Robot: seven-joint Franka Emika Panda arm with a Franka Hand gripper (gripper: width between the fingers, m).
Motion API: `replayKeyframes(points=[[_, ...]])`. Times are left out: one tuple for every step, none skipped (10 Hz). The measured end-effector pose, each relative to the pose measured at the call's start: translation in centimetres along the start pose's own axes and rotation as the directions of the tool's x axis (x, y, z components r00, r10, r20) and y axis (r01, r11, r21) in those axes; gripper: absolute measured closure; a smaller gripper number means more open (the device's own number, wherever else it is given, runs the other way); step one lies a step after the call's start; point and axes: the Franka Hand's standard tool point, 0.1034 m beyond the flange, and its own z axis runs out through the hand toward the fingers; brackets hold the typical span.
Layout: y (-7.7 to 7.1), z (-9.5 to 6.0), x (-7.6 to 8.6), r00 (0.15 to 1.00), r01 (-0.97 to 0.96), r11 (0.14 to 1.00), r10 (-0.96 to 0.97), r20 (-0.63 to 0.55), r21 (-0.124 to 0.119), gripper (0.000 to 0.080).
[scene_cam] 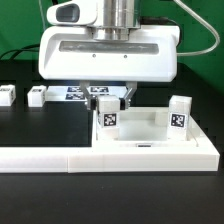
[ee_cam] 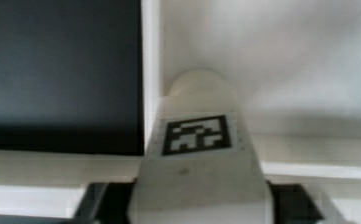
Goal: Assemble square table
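The square table's white slab (scene_cam: 150, 142) lies on the black table at the exterior view's right, with its raised rim up. A white tagged leg (scene_cam: 108, 117) stands at the slab's near left corner. My gripper (scene_cam: 108, 100) reaches down over that leg, one finger on each side. In the wrist view the same leg (ee_cam: 198, 135) rises between the dark fingers (ee_cam: 109, 200), which are closing but not yet shut on it. A second leg (scene_cam: 179, 113) stands at the slab's near right corner. The slab (ee_cam: 301, 90) fills the background beside that leg.
Two more white legs (scene_cam: 8, 96) (scene_cam: 38, 95) lie on the black table at the exterior view's far left. The marker board (scene_cam: 78, 92) lies behind the gripper. The long white L-shaped barrier (scene_cam: 50, 156) runs along the front, against the slab.
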Motion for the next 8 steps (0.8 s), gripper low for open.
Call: replayKeyframes(points=[[0.0,0.0,0.0,1.0,-0.012,1.0,0.012,0.0,0.0,0.0511],[0.0,0.0,0.0,0.999,-0.039,0.999,0.039,0.0,0.001,0.0511],[0.1,0.0,0.0,0.99,-0.142,0.99,0.142,0.0,0.001,0.0511],[0.5,0.1,0.0,0.975,-0.22,0.975,0.22,0.0,-0.002,0.0511],[0.5,0.1,0.0,0.957,-0.291,0.957,0.291,-0.001,-0.003,0.0511],[0.6,0.1,-0.1,0.928,-0.373,0.928,0.373,-0.003,-0.01,0.0511],[0.9,0.1,-0.1,0.905,-0.425,0.905,0.425,-0.007,-0.018,0.0511],[1.0,0.1,-0.3,0.874,-0.487,0.873,0.487,-0.01,-0.024,0.0506]])
